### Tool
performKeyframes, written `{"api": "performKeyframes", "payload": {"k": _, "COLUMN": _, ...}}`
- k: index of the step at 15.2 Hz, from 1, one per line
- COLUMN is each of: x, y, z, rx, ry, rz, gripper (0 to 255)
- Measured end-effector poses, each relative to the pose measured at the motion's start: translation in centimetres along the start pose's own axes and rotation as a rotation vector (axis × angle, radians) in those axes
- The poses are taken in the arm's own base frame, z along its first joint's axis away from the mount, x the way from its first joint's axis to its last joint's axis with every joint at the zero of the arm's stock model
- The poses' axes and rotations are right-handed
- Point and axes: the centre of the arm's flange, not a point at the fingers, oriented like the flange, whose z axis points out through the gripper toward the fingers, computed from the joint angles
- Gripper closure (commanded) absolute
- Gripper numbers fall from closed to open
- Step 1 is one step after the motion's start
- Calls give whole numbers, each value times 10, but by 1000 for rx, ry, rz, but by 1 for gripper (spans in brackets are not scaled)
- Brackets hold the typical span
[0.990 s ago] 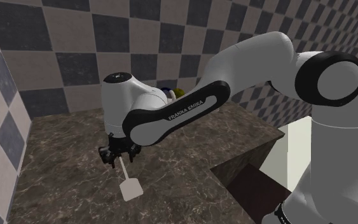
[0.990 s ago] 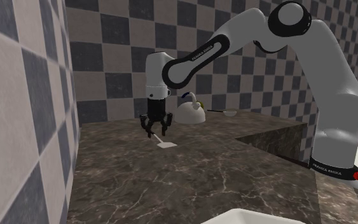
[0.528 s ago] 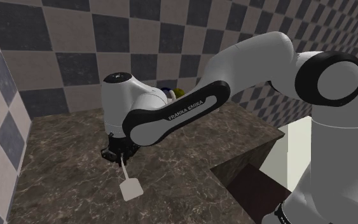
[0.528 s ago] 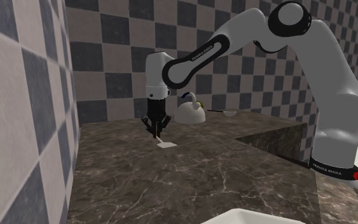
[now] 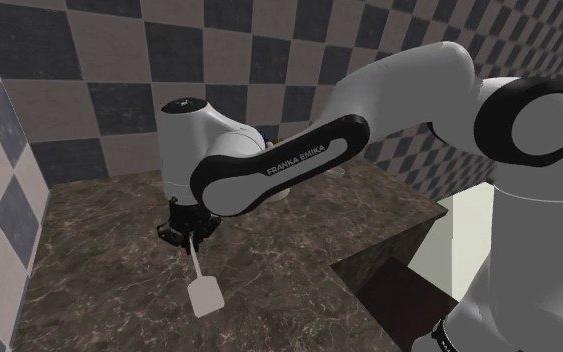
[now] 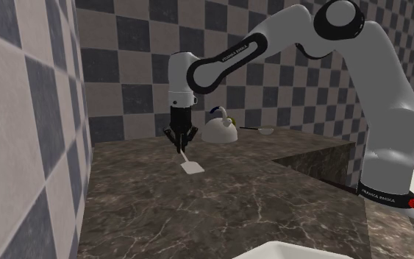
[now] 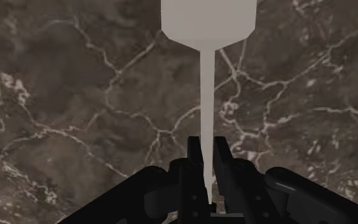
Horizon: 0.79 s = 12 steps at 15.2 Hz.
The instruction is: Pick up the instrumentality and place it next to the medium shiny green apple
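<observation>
While the tool (image 7: 207, 147) clasps its handle, the spatula (image 7: 207, 70) juts beyond.

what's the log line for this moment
gripper: shut on spatula handle | spatula: pale, blade away from gripper | counter: dark, veined

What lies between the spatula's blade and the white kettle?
Nothing: bare marble countertop separates the spatula from the white kettle, seen in the second exterior view.
</observation>
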Motion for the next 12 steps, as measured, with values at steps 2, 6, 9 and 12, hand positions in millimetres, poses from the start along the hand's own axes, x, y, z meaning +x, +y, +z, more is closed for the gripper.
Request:
{"api": "performKeyframes", "payload": {"k": 2, "x": 0, "y": 1, "z": -11, "rx": 0, "ry": 0, "rz": 0, "gripper": 255}}
{"api": "performKeyframes", "payload": {"k": 6, "x": 2, "y": 0, "z": -32, "rx": 0, "ry": 0, "rz": 0, "gripper": 255}}
{"api": "performKeyframes", "payload": {"k": 9, "x": 3, "y": -1, "z": -47, "rx": 0, "ry": 0, "rz": 0, "gripper": 255}}
{"api": "performKeyframes", "payload": {"k": 12, "x": 3, "y": -1, "z": -64, "rx": 0, "ry": 0, "rz": 0, "gripper": 255}}
